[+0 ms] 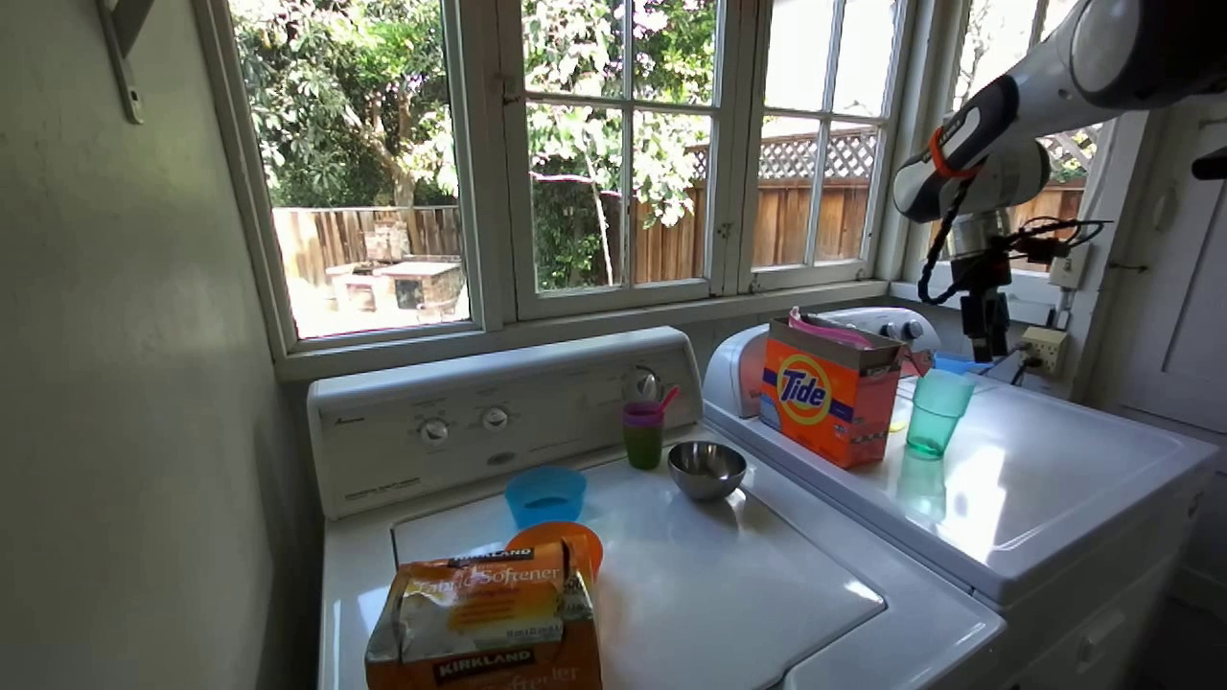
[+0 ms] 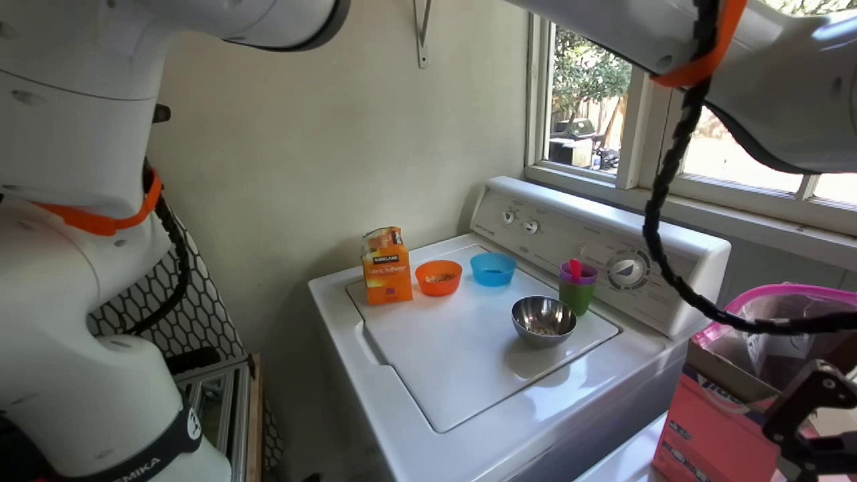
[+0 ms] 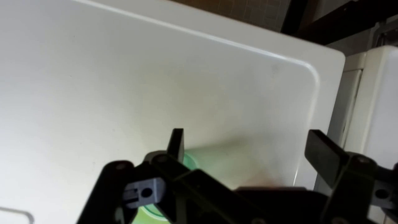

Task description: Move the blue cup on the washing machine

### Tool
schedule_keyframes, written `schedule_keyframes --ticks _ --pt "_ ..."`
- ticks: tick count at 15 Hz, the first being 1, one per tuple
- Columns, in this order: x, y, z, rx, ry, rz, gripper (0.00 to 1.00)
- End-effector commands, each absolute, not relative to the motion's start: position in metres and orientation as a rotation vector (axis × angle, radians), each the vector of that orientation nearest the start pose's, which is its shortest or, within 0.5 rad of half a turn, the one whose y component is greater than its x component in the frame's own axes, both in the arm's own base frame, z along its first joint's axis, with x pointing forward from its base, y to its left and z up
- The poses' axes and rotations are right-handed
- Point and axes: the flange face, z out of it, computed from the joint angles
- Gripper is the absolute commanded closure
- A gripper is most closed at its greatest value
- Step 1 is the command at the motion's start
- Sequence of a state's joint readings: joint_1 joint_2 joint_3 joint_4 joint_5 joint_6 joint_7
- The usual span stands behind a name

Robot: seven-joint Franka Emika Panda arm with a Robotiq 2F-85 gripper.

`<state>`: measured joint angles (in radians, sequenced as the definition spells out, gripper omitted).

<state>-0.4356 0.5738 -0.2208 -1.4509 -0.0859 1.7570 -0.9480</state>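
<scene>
The blue cup (image 1: 937,417), a tall translucent teal tumbler, stands upright on the glossy-topped white appliance beside the orange Tide box. In the wrist view only slivers of the cup (image 3: 189,160) show behind the left finger; it does not show in the exterior view from beside the arm base. The washing machine (image 1: 729,575), with its dialled back panel, stands beside that appliance; its lid (image 2: 442,361) shows too. My gripper (image 1: 985,331) is above the glossy appliance, higher than the cup. In the wrist view the gripper (image 3: 247,143) is open, with nothing between its fingers.
The Tide box (image 1: 829,393) stands close to the cup. The washing machine bears a metal bowl (image 2: 543,321), a green and purple cup (image 2: 576,294), a low blue dish (image 2: 493,269), an orange bowl (image 2: 438,278) and a fabric softener box (image 2: 387,268). Windows line the back.
</scene>
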Motion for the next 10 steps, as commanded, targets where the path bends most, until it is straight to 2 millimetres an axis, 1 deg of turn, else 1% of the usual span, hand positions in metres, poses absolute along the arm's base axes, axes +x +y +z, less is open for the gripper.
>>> schedule_keyframes --ticks 1,4,6,8,10 --pt "0.575 -0.411 0.328 -3.001 -0.404 0.466 0.00" --pt "0.589 -0.414 0.321 -3.014 -0.339 0.460 0.00" --pt "0.598 -0.417 0.313 -3.037 -0.237 0.425 0.00" --pt "0.600 -0.420 0.307 -3.013 -0.210 0.440 0.00" --pt "0.597 -0.425 0.302 -2.960 -0.210 0.446 0.00"
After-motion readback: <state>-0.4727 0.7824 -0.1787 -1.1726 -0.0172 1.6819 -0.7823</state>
